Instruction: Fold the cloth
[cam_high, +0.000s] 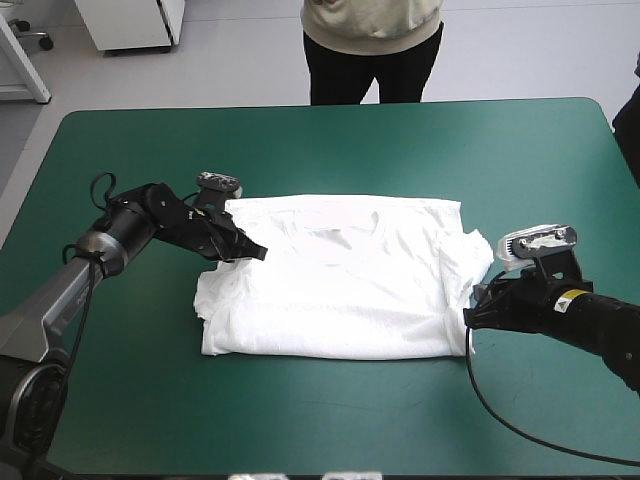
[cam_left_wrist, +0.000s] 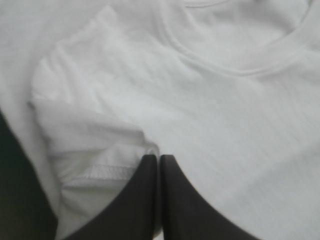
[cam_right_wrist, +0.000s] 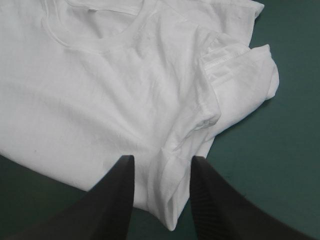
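Note:
The white T-shirt lies spread flat at the table's middle, collar toward the far edge and both sleeves tucked in over the body. My left gripper sits at the shirt's left side. In the left wrist view it is shut on a raised fold of the left sleeve, whose hem shows beside the fingers. My right gripper is at the shirt's right edge, near the front. In the right wrist view it stands open, well above the folded side edge of the T-shirt.
Bare teal-green cover surrounds the shirt on all sides, with wide strips along the far and near edges. The right sleeve bulges out past the shirt's side, ahead of the right gripper.

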